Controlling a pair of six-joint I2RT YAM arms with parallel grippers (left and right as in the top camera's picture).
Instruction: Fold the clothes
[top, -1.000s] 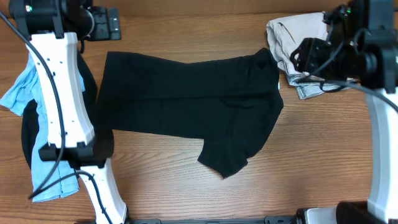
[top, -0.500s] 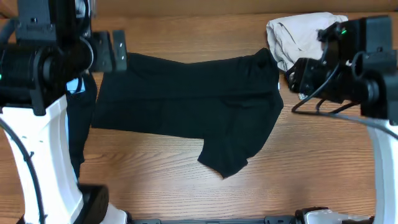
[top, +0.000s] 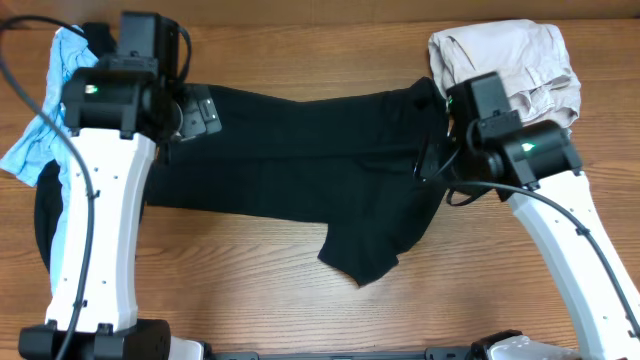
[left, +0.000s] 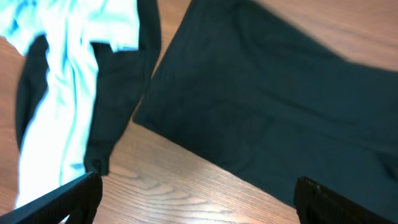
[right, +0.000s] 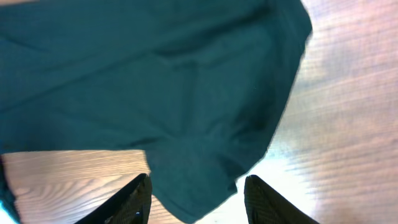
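Note:
A black short-sleeved shirt (top: 300, 160) lies spread across the middle of the table, one sleeve (top: 365, 250) pointing toward the front. My left gripper (top: 195, 112) hovers over its back left corner, open wide; the left wrist view shows bare wood between the fingers (left: 68, 199) and the shirt's edge (left: 280, 106) just ahead. My right gripper (top: 437, 155) is over the shirt's right side, open. In the right wrist view, the gripper (right: 198, 202) has a lobe of the black cloth (right: 193, 180) under the gap between its fingers.
A light blue T-shirt (top: 35, 150) lies crumpled on another black garment (top: 42, 225) at the left edge, also seen in the left wrist view (left: 62, 93). Folded beige clothes (top: 510, 55) sit at the back right.
Both arms have swung in over the black shirt, the left from the back left, the right from the back right corner. The shirt has not moved.

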